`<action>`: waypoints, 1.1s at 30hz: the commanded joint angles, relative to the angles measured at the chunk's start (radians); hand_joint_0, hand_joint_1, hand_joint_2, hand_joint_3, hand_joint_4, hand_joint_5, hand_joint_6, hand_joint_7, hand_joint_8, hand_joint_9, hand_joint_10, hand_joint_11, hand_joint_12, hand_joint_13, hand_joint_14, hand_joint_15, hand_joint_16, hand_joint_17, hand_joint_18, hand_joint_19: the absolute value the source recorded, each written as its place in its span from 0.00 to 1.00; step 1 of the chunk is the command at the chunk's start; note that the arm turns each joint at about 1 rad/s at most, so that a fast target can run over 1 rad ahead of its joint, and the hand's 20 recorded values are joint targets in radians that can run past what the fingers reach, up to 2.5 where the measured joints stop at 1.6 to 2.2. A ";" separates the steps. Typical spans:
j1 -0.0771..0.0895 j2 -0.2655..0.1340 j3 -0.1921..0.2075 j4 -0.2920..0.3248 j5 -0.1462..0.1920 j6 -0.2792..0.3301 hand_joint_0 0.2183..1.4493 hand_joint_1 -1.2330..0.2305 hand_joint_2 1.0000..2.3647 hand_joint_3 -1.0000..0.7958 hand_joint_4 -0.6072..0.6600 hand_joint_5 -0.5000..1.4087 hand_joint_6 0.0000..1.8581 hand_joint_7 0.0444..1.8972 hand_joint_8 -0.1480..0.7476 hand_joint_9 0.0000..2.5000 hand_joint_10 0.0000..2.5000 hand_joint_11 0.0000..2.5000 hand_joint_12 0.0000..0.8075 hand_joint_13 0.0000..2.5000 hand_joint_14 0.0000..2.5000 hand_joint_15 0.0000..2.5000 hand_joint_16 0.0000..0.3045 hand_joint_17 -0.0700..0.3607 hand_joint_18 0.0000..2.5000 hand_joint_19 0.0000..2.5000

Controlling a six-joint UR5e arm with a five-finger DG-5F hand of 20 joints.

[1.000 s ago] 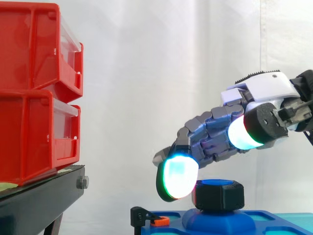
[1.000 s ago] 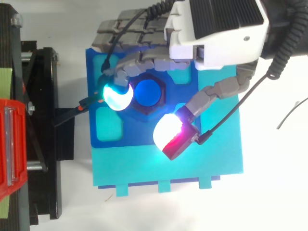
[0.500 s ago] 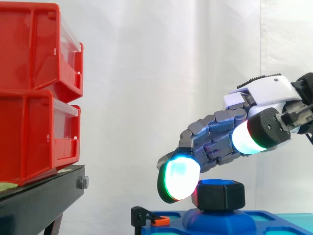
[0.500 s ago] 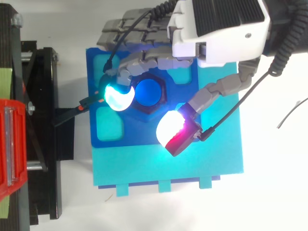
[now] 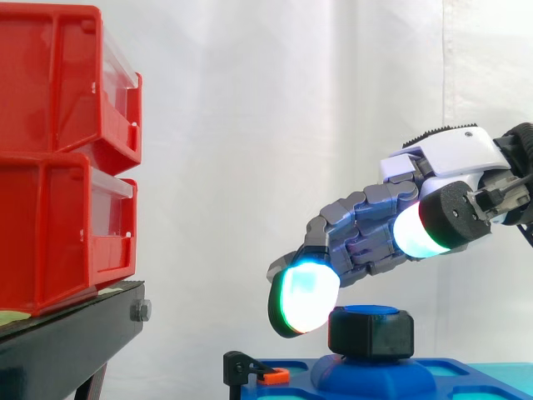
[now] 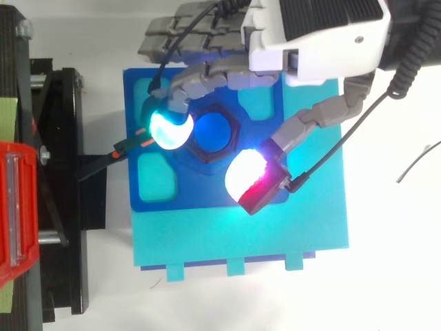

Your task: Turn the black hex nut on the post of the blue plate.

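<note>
The black hex nut (image 5: 371,332) (image 6: 214,153) sits on the blue post (image 6: 212,131) rising from the blue plate (image 6: 186,196) (image 5: 466,371). My hand (image 6: 317,34) (image 5: 450,154) reaches in over the plate, its fingers loosely bent and spread around the nut. One cyan-green glowing fingertip (image 5: 304,298) (image 6: 169,129) hangs just left of the nut, slightly above its top. The thumb's white-red pad (image 6: 249,179) (image 5: 416,229) is well above the nut on the near side. Nothing is held.
The blue plate lies on a larger cyan base (image 6: 241,241). A small black and orange clip (image 5: 258,373) (image 6: 127,146) sits at the plate's left edge. Stacked red bins (image 5: 58,150) stand on a black stand (image 5: 75,333) to the left.
The hand has shifted slightly toward the far side of the plate. The glowing fingertip is still by the nut's left side.
</note>
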 commanded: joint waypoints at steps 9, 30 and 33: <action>-0.024 0.000 0.000 -0.008 -0.024 -0.015 0.18 0.52 0.00 0.28 0.62 0.14 0.27 0.45 0.43 0.00 0.00 0.00 0.43 0.00 0.00 0.00 0.15 0.40 0.00 0.00; -0.047 0.000 0.055 -0.077 -0.053 -0.021 0.18 0.52 0.00 0.28 0.63 0.14 0.27 0.45 0.43 0.00 0.00 0.00 0.43 0.00 0.00 0.00 0.15 0.40 0.00 0.00; -0.049 0.000 0.067 -0.089 -0.053 -0.024 0.18 0.53 0.00 0.28 0.63 0.14 0.27 0.45 0.43 0.00 0.00 0.00 0.43 0.00 0.00 0.00 0.15 0.40 0.00 0.00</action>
